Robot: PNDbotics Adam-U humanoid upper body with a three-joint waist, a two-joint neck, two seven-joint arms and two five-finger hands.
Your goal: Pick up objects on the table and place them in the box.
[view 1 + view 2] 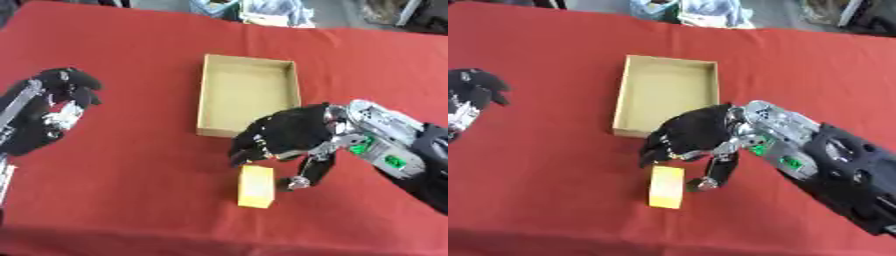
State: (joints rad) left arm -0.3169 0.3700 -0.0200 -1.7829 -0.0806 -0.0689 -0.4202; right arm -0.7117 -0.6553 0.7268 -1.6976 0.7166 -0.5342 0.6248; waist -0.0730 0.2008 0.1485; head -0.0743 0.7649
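The right hand (284,135) is hovering over a yellow block (255,186), fingers (248,148) spread and holding nothing, near the cardboard box (247,94). The left hand (63,95) is idling at the red bench's (131,60) left, fingers curled, empty.

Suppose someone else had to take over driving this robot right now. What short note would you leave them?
Right hand: above the far end of the yellow block, fingers curled downward, thumb beside the block; whether it touches the block cannot be told.
Left hand: idle at the left side, fingers curled, holding nothing.
Cardboard box: open, mid-table on the red cloth, with nothing visible inside.
Yellow block: lying on the cloth just in front of the box.
Done: nothing boxed yet.
Left: grasp the block, lift it, place it in the box.
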